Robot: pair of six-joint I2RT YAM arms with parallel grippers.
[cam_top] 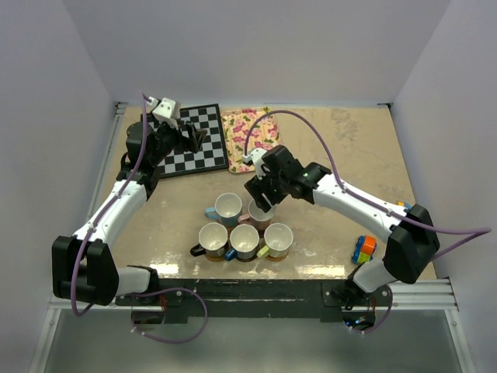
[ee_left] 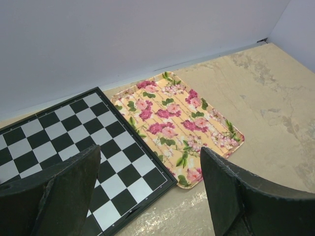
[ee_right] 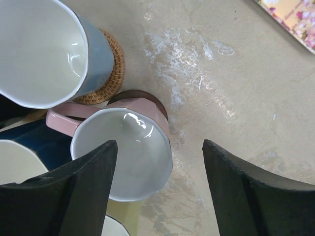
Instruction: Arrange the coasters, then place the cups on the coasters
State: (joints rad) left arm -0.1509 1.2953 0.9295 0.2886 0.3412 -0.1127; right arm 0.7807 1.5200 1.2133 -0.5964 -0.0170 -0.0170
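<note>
Ceramic, I am judging: the pink cup on its dark brown coaster, beside the light blue cup, is looking light, stiff, slippery. My right claw is hovering wide and empty above; I am favouring the rim.

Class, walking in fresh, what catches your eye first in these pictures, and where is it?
A tight cluster of five cups sits at the near middle of the table, the right hand open over the pink cup. Along the far edge lie a chessboard and a floral tray, side by side.
</note>
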